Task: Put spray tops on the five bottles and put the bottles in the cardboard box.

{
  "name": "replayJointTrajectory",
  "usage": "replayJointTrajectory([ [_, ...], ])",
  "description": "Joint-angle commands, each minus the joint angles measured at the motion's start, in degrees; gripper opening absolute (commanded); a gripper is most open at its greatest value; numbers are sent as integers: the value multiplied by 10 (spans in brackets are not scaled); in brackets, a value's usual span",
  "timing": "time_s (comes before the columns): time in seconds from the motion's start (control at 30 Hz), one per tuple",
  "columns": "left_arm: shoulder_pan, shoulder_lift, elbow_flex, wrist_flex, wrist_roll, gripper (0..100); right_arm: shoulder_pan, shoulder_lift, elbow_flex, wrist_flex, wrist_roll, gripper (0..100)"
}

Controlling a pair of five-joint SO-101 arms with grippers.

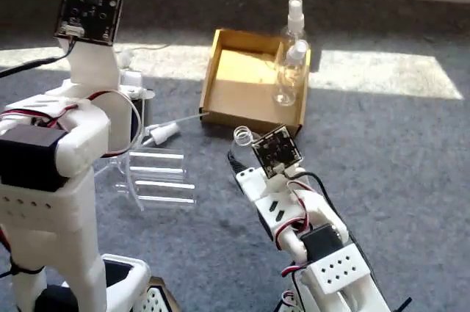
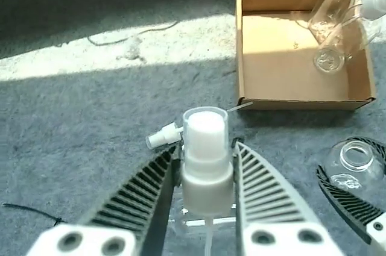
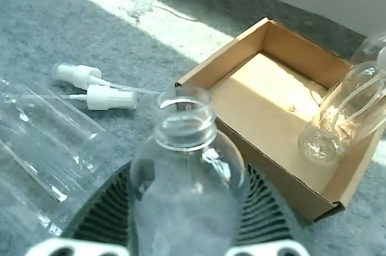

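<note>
My left gripper (image 2: 207, 150) is shut on a white spray top (image 2: 206, 147), held upright with its tube hanging down. My right gripper (image 3: 187, 208) is shut on a clear bottle (image 3: 187, 171) with an open neck, which stands just in front of the cardboard box (image 1: 220, 81); that bottle (image 1: 242, 138) also shows from above. Two bottles (image 1: 288, 70) with spray tops on stand in the box's right side. Two loose spray tops (image 3: 111, 96) lie on the carpet left of the held bottle, and one (image 1: 163, 133) has its thin tube reaching the box corner.
Clear bottles (image 1: 158, 176) without tops lie side by side on the grey carpet between the two arms. The left arm's tall white body (image 1: 66, 150) stands at the left. The box's left half (image 1: 242, 70) is free.
</note>
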Motion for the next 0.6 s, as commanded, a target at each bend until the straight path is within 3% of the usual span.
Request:
replayJointTrajectory([
  [0.0,66,-13,-2,-75,21,69,0,-40,0,-17,-23,4],
  [0.13,130,-13,-2,-169,80,68,0,-83,38,-17,-29,4],
  [0.3,226,-11,30,-269,84,67,0,-177,95,-17,-27,4],
  [0.57,251,-13,128,-392,84,66,0,-305,165,-13,-26,4],
])
